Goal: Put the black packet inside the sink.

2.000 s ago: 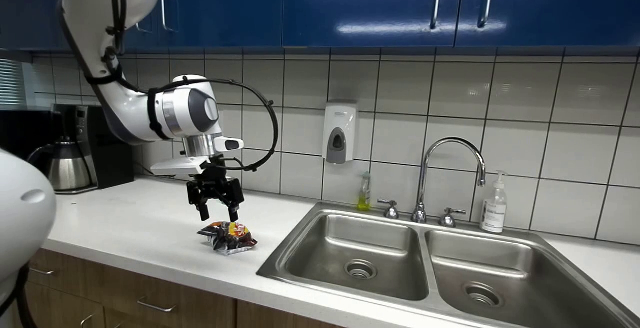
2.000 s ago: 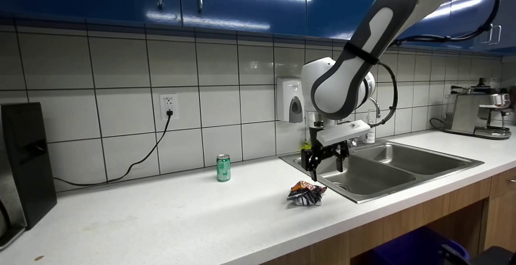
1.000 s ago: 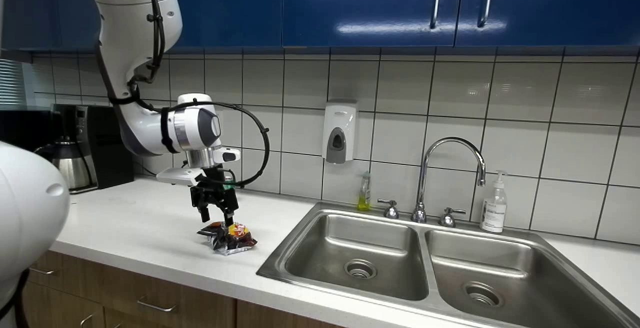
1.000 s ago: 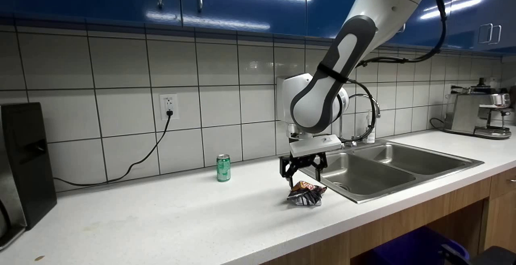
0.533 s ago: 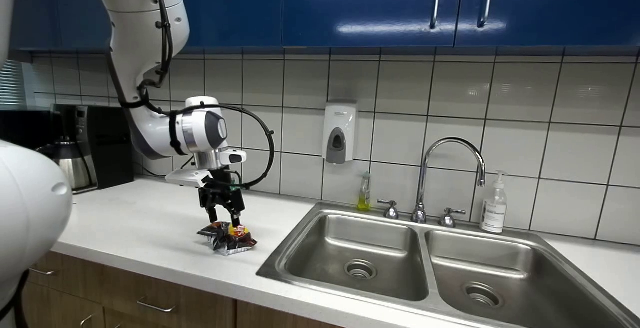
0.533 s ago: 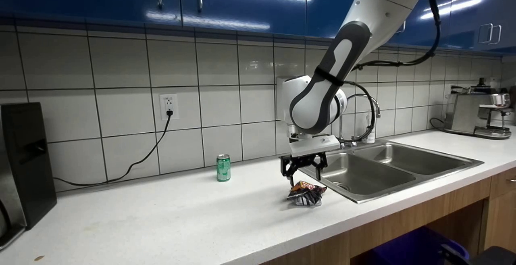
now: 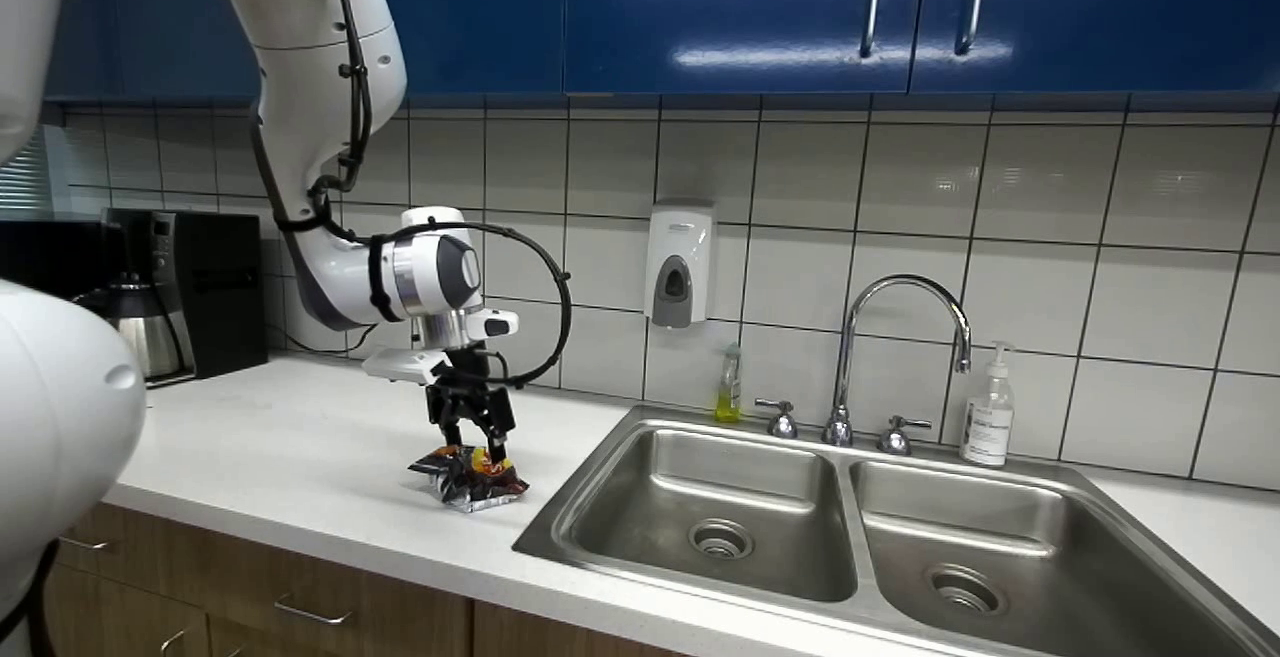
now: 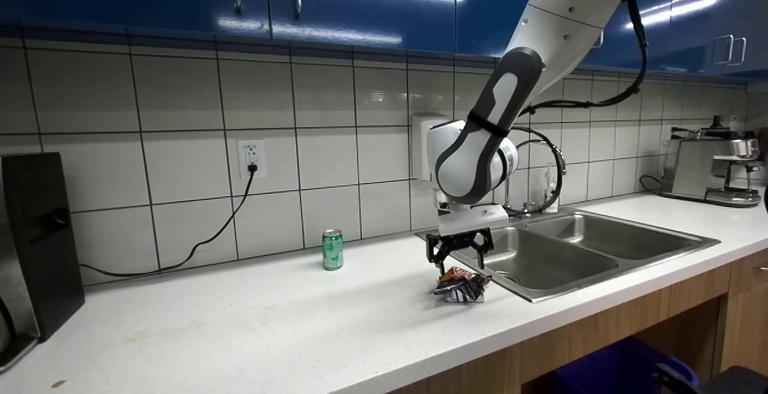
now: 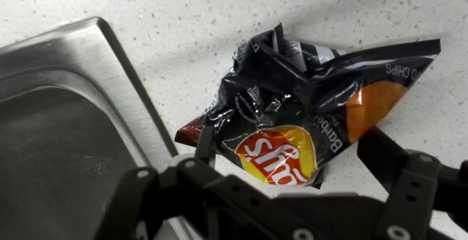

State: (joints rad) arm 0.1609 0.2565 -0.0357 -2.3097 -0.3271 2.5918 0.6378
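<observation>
The black packet [image 7: 468, 485] is crumpled and dark, with yellow, red and orange marks. It lies on the white counter beside the sink and shows in both exterior views [image 8: 461, 291]. My gripper [image 7: 475, 449] points down right over it, also in an exterior view [image 8: 462, 268]. In the wrist view the fingers are spread wide on both sides of the packet [image 9: 270, 101], very close to its edges. Whether they touch it is hard to tell. The steel double-basin sink [image 7: 548, 535] is to the packet's right, and its rim corner [image 9: 98, 57] shows in the wrist view.
A chrome faucet [image 7: 845, 367] arches over the sink. A yellow-green bottle [image 7: 729, 395] and a white pump bottle [image 7: 988, 425] stand behind it. A soap dispenser [image 7: 680, 262] hangs on the wall. A green can [image 8: 332, 250] stands near the wall.
My gripper has come down to the packet and moved slightly toward the sink. Over the last half second the packet has shifted a little the same way, toward the sink.
</observation>
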